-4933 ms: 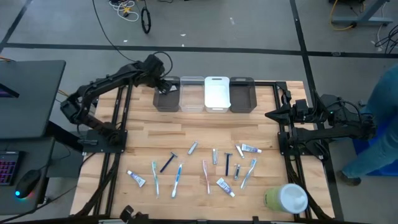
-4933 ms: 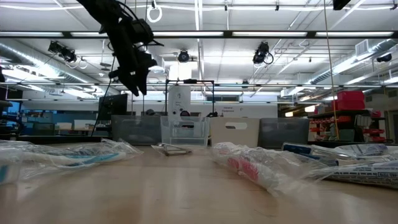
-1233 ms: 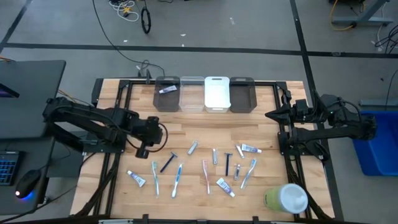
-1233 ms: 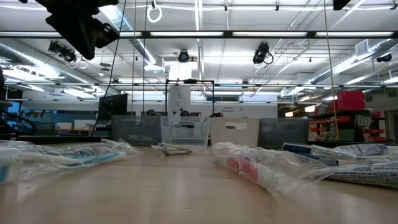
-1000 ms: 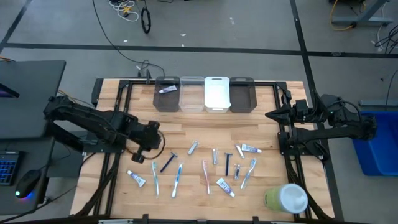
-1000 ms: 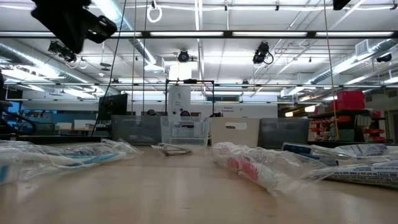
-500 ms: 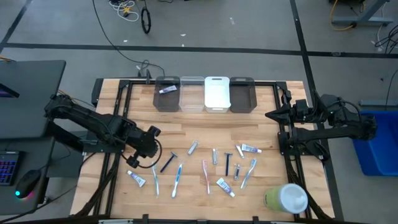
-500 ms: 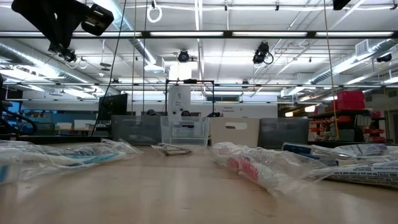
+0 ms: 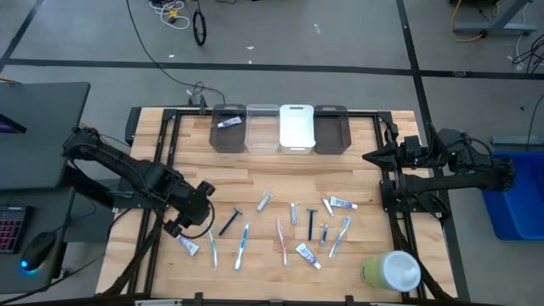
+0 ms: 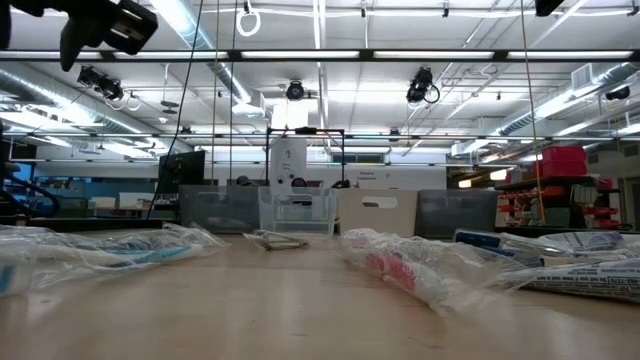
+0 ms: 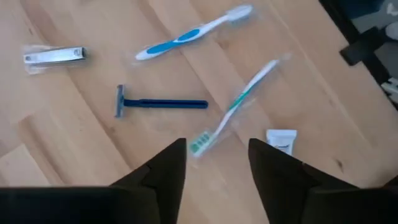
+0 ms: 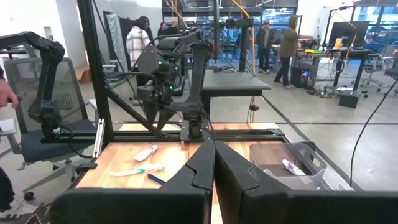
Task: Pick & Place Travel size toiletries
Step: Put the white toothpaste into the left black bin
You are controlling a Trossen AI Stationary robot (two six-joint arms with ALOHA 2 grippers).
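Left claw [image 11: 213, 163] hangs wide, empty, above a green toothbrush [image 11: 235, 107]; only wrist view shows this. Right claw [image 12: 212, 163] pinched closed at tabletop's [image 9: 255, 180] right edge.

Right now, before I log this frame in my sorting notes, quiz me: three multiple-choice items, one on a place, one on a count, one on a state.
1. Where does the left gripper hover?
A over the far row
B over the green-white toothbrush
C off the right-hand edge

2. How many bins stand in the far row?
A two
B four
C six

3. The right gripper is:
A shut
B wide open
C out of view

Answers: 1 B, its wrist view looks down on that toothbrush between open fingers. 2 B, the high view shows four side by side. 3 A, its fingers meet with nothing between them.
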